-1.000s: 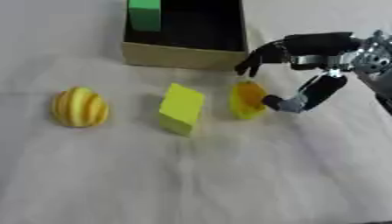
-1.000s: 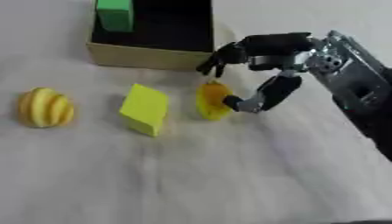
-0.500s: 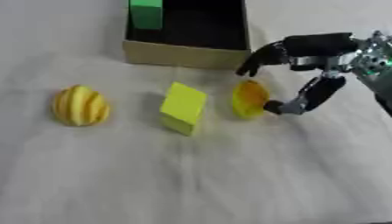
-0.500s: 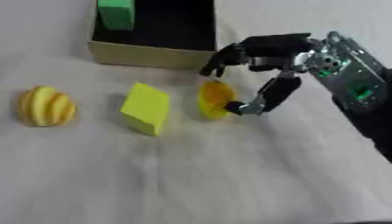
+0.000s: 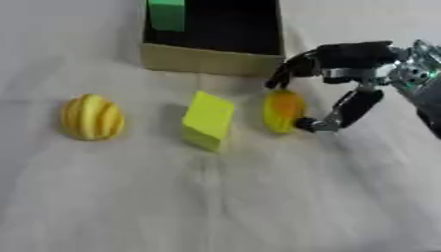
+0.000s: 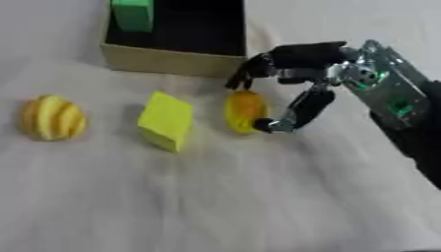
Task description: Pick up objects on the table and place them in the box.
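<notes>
My right hand (image 5: pixel 344 64) reaches in from the right; its fingers curl over the top of a small yellow-orange fruit (image 5: pixel 282 110) and its thumb (image 5: pixel 344 110) presses the fruit's right side. The fruit sits on the white cloth just in front of the cardboard box (image 5: pixel 211 58). Left of it stands a yellow-green block (image 5: pixel 207 119), tilted. A yellow striped squash-like fruit (image 5: pixel 92 117) lies at the far left. Inside the box, a green block (image 5: pixel 167 15) stands at the back left. My left hand shows in no view.
A wrinkled white cloth (image 5: pixel 215 197) covers the table, with bare room across the front. The box's dark interior (image 5: pixel 228 24) is bare to the right of the green block.
The thumb and fingers have closed in on the yellow-orange fruit, which has tipped more upright. The other things have not moved.
</notes>
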